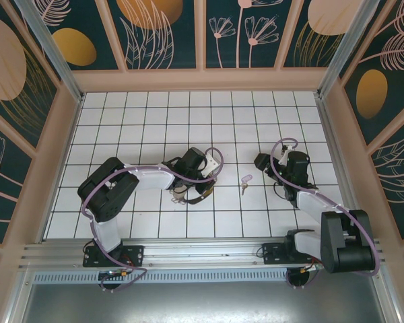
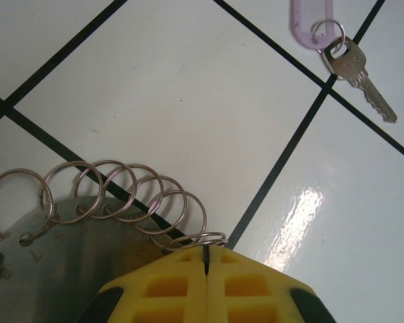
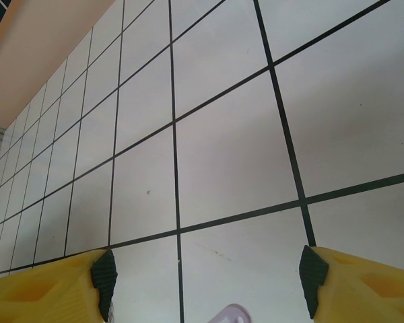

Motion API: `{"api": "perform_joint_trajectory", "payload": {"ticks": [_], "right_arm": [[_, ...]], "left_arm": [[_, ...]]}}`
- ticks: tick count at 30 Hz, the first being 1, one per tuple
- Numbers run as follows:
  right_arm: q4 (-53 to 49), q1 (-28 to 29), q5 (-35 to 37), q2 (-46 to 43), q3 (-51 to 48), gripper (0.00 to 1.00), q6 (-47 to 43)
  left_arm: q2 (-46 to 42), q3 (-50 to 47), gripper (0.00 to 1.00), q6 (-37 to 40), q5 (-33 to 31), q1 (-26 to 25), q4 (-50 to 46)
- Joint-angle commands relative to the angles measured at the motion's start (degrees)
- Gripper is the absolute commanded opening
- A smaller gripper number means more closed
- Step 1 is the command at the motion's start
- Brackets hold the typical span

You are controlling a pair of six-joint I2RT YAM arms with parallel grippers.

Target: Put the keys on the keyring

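**While the left tool (image 2: 207,259) pinches the keyring (image 2: 60,242), the key (image 2: 355,70) lies loose on the worktop (image 1: 155,121)**

As the top view has it, both arms reach in over the white tiled worktop from its near edge. The keyring (image 1: 188,199) lies about the middle of the worktop, somewhat closer to the near edge than to the far one, under the end of the left arm. The key (image 1: 245,182) lies flat just right of centre, apart from the keyring, between the two arms. The right tool (image 1: 261,163) is close beside the key on its right-edge side.

From the left wrist, the yellow fingers (image 2: 168,286) are pressed together, and one of the keyring's small rings (image 2: 196,239) sits right at their seam. More of these metal rings fan out in a row along the grey band to the left. The key rests on a tile line ahead and to the right, well clear of the fingertips, joined by a split ring to a lilac tag (image 2: 311,23).

From the right wrist, the right tool (image 3: 209,272) is spread wide, with bare tiles between its dark-tipped fingers (image 3: 104,269). The rounded end of the lilac tag (image 3: 230,315) peeks in at the bottom, between the fingers and touching neither.
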Motion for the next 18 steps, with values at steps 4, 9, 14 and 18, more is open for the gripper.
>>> {"api": "perform_joint_trajectory", "payload": {"ticks": [4,9,14,18], "right_arm": [[6.1,0.2,-7.8,0.5,0.3,0.62,0.6],[9.2,0.2,-13.0,2.8,0.9,0.55,0.7],[10.6,0.6,-13.5,2.9,0.5,0.59,1.1],[10.4,1.0,-14.7,2.6,0.4,0.65,0.6]], "left_arm": [[-3.2,-0.3,0.00,0.9,1.0,-0.2,1.0],[-5.0,-0.5,0.00,1.6,1.2,-0.2,1.3],[-5.4,-0.9,0.10,1.6,0.2,-0.1,1.7],[-6.7,-2.2,0.40,0.8,0.2,-0.2,3.1]]}}
